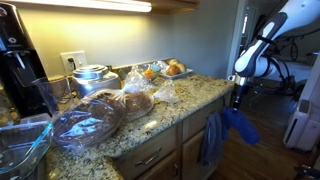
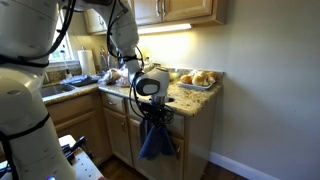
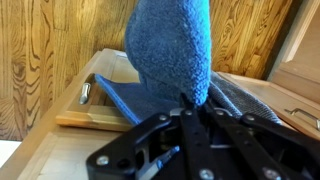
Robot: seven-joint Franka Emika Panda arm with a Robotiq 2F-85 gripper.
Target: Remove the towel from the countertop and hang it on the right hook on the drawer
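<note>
The arm [image 2: 25, 70] has rounded, glossy white segments. The gripper [image 3: 190, 108] is black, with pale pivot pins behind its fingertips.

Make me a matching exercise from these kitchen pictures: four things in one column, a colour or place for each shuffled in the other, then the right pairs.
Things:
1 towel
2 countertop
3 rolls
4 coffee maker

Matches:
A black
B golden brown, lying on a tray
C speckled beige stone
D deep blue, hanging from the gripper

Pairs: 1-D, 2-C, 3-B, 4-A
</note>
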